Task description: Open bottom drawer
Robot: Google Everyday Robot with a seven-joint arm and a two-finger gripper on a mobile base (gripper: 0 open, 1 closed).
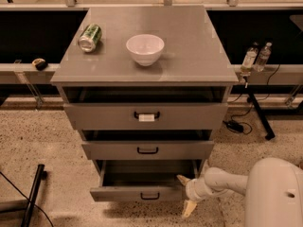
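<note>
The bottom drawer is the lowest of three in the front of a grey table, and it stands pulled part-way out over the speckled floor. Its front is a plain grey strip, narrower than the fronts above it, with a small black loop handle at the middle. Behind the front the open box shows as a deep grey cavity, its back wall and side walls in shadow. I cannot make out anything inside it.

The tool is low down at the right end of that front, on a white arm that reaches in from the lower right. Its two pale fingers are spread wide, one pointing up beside the drawer's right front corner, the other pointing down towards the floor. It grips nothing. Whether the upper finger touches the drawer's edge I cannot tell.

Above, the middle drawer has a like black handle, and the top drawer carries a white label at its handle; a dark gap shows over each front. On the table top a green can lies on its side at the left, and a white bowl stands upright near the middle, apart from the can. Two bottles stand on a ledge off to the right
</note>
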